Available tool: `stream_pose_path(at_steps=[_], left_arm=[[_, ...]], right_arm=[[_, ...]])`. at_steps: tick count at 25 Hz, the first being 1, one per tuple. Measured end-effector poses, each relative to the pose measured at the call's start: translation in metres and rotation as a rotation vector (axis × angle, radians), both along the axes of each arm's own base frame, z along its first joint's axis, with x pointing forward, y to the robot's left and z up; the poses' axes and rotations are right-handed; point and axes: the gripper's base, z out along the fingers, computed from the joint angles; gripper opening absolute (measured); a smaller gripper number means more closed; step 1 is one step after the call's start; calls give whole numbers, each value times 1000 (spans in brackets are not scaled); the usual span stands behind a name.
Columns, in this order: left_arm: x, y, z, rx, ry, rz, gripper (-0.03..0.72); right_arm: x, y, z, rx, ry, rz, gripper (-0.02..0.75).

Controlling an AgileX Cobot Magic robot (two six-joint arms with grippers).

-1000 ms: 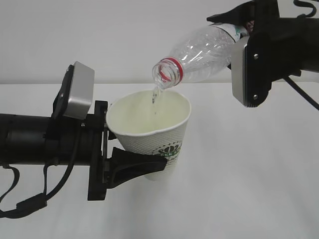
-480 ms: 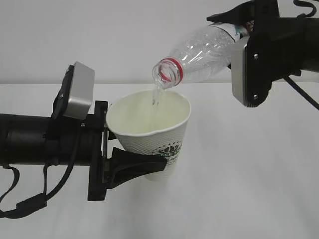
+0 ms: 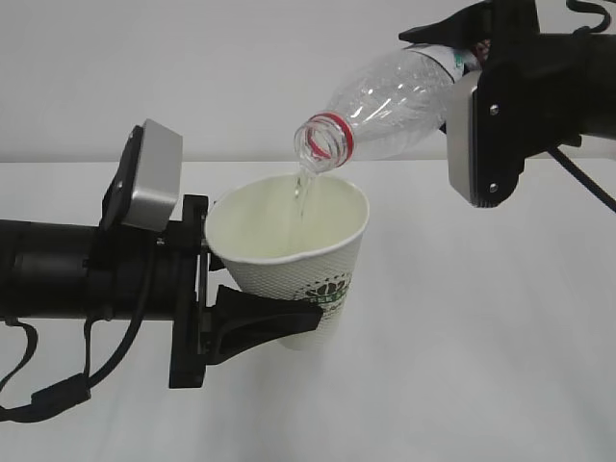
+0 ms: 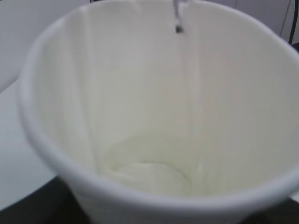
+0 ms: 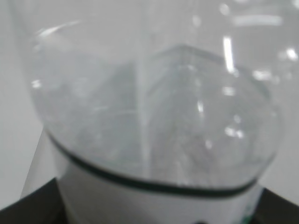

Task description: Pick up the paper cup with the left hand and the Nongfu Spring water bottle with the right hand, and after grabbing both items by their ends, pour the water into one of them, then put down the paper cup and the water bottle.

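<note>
The white paper cup (image 3: 294, 255) with a green logo hangs above the table, tilted slightly, my left gripper (image 3: 260, 322) shut on its lower half. Above it, the clear Nongfu Spring water bottle (image 3: 385, 101) with its red neck ring tips mouth-down to the left, my right gripper (image 3: 472, 53) shut on its labelled end. A thin stream of water (image 3: 301, 188) falls from the mouth into the cup. In the left wrist view the cup's cream inside (image 4: 154, 116) fills the frame, with the stream (image 4: 177, 18) at the top and a little water at the bottom. The bottle's ribbed body (image 5: 149, 107) fills the right wrist view.
A white table (image 3: 481, 366) lies beneath both arms, with a plain white wall behind. The right arm's black cable (image 3: 587, 183) trails off at the right edge. The left arm's cable (image 3: 48, 385) loops below it at the lower left.
</note>
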Motion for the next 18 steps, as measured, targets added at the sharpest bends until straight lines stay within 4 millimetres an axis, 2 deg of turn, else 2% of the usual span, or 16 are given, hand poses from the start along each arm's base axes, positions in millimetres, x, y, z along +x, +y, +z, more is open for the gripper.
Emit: stream_pose_path(at_steps=[18], left_arm=[[0, 0, 0, 0, 0, 0, 501]], right_arm=[[-1, 2, 2, -16, -41, 35, 459]])
